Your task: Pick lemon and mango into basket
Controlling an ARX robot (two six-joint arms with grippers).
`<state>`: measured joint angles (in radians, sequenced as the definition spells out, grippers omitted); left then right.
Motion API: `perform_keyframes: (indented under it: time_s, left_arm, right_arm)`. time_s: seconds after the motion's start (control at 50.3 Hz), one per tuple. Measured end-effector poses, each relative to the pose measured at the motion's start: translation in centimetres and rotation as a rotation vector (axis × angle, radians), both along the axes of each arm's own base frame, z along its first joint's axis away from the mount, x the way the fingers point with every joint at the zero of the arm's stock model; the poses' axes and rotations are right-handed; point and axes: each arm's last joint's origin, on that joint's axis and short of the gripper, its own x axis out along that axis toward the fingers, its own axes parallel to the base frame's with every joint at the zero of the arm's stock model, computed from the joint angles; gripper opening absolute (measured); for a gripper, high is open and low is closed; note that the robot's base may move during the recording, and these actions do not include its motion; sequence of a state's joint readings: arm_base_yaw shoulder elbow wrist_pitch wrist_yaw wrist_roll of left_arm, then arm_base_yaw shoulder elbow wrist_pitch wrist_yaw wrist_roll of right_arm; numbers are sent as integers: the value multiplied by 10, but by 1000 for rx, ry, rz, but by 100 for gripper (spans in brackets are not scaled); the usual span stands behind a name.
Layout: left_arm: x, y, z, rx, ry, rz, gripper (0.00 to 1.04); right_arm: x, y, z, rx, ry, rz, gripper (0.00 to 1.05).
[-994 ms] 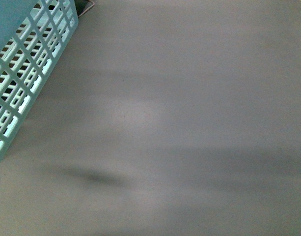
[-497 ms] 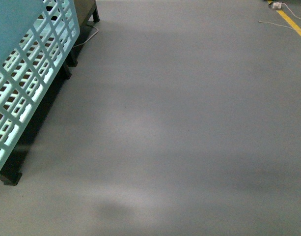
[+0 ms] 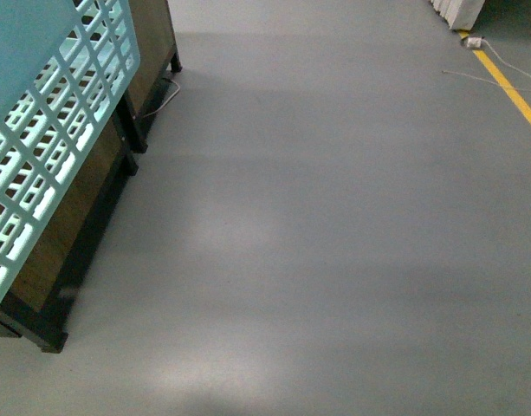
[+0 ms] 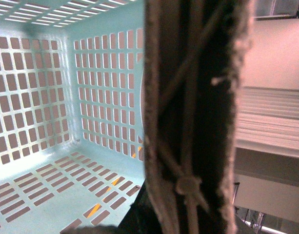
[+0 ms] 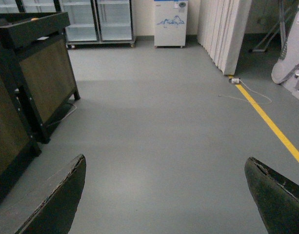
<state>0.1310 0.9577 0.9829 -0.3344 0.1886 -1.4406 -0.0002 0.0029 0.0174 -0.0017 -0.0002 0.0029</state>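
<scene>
A: Front view, left to right, quick.
B: The basket (image 3: 27, 52) is at the far left edge, with its aqua lattice wall tilted and cut off by the frame. It overlaps two dark-framed stands with wood panels, the near stand (image 3: 70, 251) and the far stand (image 3: 152, 52). A thin cable (image 3: 164, 97) loops by the far stand's feet. Grey floor (image 3: 317, 225) runs across the middle. At far right a yellow line (image 3: 510, 88) runs diagonally, with a white plug (image 3: 473, 41) and its cord (image 3: 495, 80) just beside it. A white block (image 3: 460, 10) sits in the top corner.
A: Left wrist?
B: It looks into the basket. Two slotted walls meet at a corner (image 4: 71, 87) above the slotted basket floor (image 4: 42, 195), and yellow bits (image 4: 98, 208) show through a few slots. A blurred brown-and-dark strip (image 4: 188, 97) sits right against the lens, with a pale tie (image 4: 188, 185) knotted on it. Handle or finger, cannot tell. Left jaws together or apart, cannot tell either.
A: Right wrist?
B: The right gripper (image 5: 165, 163) has its jaws wide apart, with only floor showing between them. Its fingers (image 5: 59, 200) are dark with worn pale edges. Beyond them are dark racks (image 5: 47, 78), glass-door fridges (image 5: 98, 19), a white cabinet (image 5: 170, 22) with a blue print and a white folding partition (image 5: 225, 29). The plug, cord and yellow line show there too, then a grey machine (image 5: 290, 53).
</scene>
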Motion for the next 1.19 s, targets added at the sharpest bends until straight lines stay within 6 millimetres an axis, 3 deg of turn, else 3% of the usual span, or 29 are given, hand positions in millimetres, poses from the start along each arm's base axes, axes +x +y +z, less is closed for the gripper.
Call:
perform_keyframes:
  time_s: [1.193]
  left_arm:
    - [0,0,0,-2,-1,-1,5]
  right_arm:
    - [0,0,0,0,0,-4,96]
